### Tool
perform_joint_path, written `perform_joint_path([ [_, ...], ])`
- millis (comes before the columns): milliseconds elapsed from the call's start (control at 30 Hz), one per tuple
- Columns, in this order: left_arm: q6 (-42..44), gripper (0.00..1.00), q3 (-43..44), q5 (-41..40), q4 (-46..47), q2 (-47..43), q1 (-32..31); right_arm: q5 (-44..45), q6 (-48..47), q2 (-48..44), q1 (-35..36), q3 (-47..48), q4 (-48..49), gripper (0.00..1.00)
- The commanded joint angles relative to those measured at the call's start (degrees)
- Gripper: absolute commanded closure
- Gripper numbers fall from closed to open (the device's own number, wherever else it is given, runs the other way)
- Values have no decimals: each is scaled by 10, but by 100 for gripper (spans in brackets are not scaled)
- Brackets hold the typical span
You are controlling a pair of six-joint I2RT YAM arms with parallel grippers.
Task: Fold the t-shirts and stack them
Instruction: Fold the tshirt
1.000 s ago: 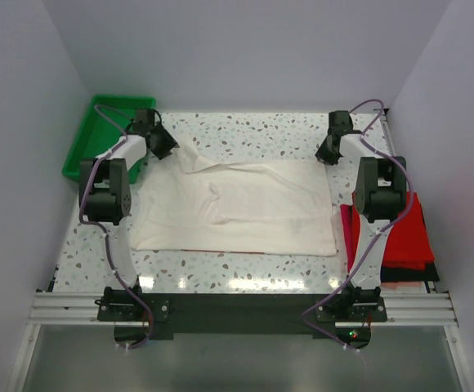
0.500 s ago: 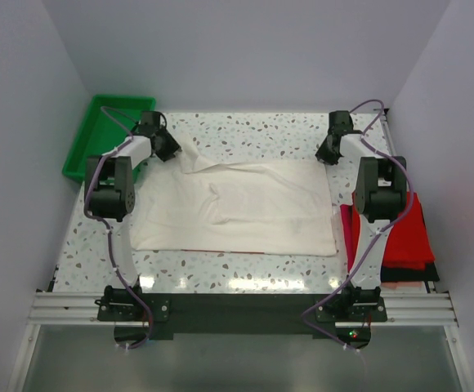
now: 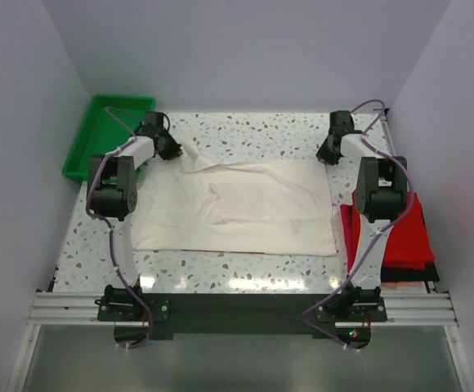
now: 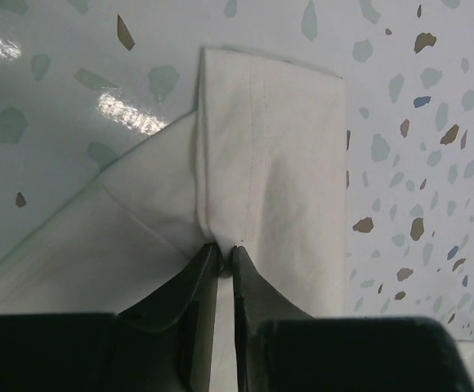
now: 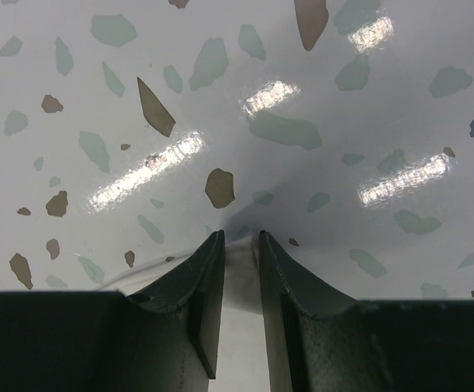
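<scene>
So the white shirt (image 3: 245,208) is spread mostly flat in the middle of the table (image 3: 253,135), and both arms are on its far edge. The left gripper (image 3: 170,149) is pinched tight on the folded sleeve (image 4: 270,155) at the far-left corner. The right gripper (image 3: 325,155) at the far-right corner has its fingers almost together with a bit of white cloth between them, but I'd say it hasn't got a hold yet. Thin cotton like this is light and totally floppy. It'll sag wherever it's not held and probably slide easily on that glossy top, so my guess is you lift both corners together and keep them level. Hems and seams look like the best bite since they're thicker. There's a wrinkle ridge across the middle that could get folded in. Around it, the red shirts (image 3: 407,233) are piled just beside its right side, under the right arm, and the tray (image 3: 110,110) sits far left near the left gripper. I don't think either blocks a fold toward the near edge.
</scene>
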Motion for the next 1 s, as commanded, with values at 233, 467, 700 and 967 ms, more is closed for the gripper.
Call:
perform_joint_path([
  [233,12,100,32,12,23,8,-4,-3,-1,-40,-6,-3,7,73],
  [467,18,100,27,17,35,-26,-3,16,-10,-52,-6,-11,2,73],
  [700,18,100,11,27,45,-60,-2,20,-12,-56,-5,-26,4,73],
  [967,12,100,-14,37,61,-90,2,17,-14,-45,-5,-24,2,73],
])
